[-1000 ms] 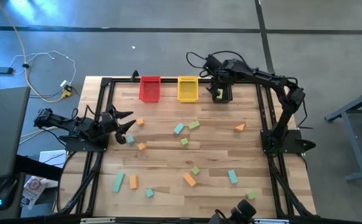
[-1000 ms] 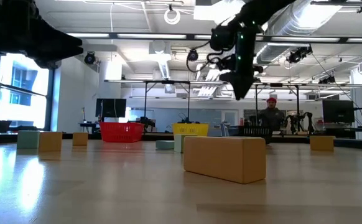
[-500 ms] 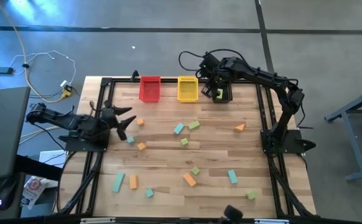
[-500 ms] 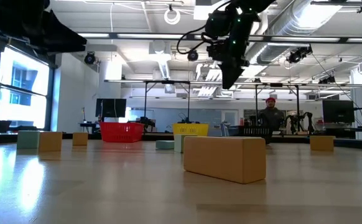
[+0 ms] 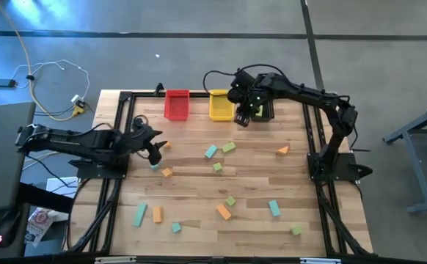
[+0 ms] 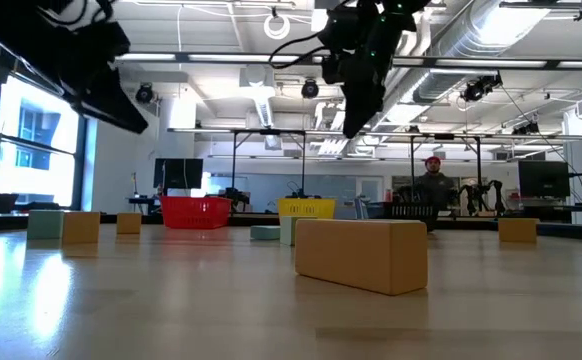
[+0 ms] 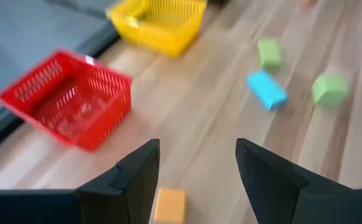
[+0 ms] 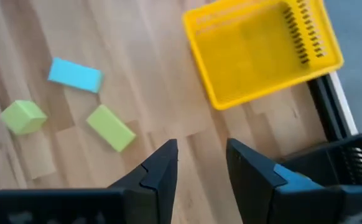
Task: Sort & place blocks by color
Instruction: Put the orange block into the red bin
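Small orange, teal and light green blocks lie scattered flat on the wooden table. My left gripper is open and hangs over the left side of the table. An orange block lies just below and between its fingers, untouched. My right gripper is open and hovers off the table just in front of the yellow bin. In the right wrist view, a teal block and two green blocks lie ahead of its open fingers.
A red bin, the yellow bin and a black bin stand in a row at the far edge. A black frame rail borders the table. More blocks lie toward the near edge. A person stands far behind the table.
My left gripper has come lower, over the orange block near the left side. My right gripper has moved from above the black bin toward the table's left, to the front of the yellow bin. Both stay open. No block has moved.
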Controlling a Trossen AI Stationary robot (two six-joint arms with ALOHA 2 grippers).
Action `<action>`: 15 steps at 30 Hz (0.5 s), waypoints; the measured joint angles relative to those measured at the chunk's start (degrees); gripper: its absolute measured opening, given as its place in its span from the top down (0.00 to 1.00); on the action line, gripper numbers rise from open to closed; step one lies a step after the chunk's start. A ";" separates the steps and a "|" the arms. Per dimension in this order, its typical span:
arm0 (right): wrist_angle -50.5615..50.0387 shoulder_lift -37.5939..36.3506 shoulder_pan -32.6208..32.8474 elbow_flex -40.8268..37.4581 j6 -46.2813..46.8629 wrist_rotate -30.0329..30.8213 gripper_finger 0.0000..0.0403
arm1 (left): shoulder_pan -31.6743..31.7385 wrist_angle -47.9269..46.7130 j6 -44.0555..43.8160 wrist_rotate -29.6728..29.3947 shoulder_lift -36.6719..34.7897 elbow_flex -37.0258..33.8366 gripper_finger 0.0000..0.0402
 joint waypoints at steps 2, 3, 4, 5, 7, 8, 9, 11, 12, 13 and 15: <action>-0.02 0.00 0.87 0.00 -0.31 0.00 0.69 | 2.99 -1.07 0.07 2.64 2.61 0.50 0.50; -0.02 0.00 1.29 0.00 -0.80 0.00 0.69 | 4.52 -1.08 0.07 3.92 3.89 0.76 0.50; -0.02 0.00 1.68 0.00 -1.18 0.00 0.69 | 5.91 -1.03 0.07 5.31 5.13 1.00 0.50; -0.02 0.00 2.05 0.00 -1.41 0.00 0.69 | 7.30 -1.09 0.07 6.87 6.26 1.24 0.50; -0.02 0.00 2.69 0.00 -1.46 0.00 0.69 | 9.94 -1.16 -0.07 9.42 8.57 2.10 0.50; -0.02 0.00 2.98 0.00 -1.46 0.00 0.69 | 11.12 -1.34 -0.25 10.72 9.72 2.66 0.50; -0.02 0.00 3.22 0.00 -1.46 0.00 0.69 | 12.28 -1.71 -0.33 11.80 10.86 3.33 0.50; -0.02 0.00 3.69 0.00 -1.46 0.00 0.69 | 14.31 -2.88 -0.33 13.60 13.12 4.70 0.50; -0.02 0.00 3.88 0.00 -1.46 0.00 0.69 | 15.27 -3.20 -0.31 14.46 14.23 5.42 0.50; -0.02 0.00 4.04 0.00 -1.46 0.00 0.69 | 16.18 -3.79 -0.16 15.52 15.36 6.31 0.50; -0.02 0.00 4.37 0.00 -1.46 0.02 0.69 | 17.79 -6.01 0.39 17.74 17.67 8.07 0.50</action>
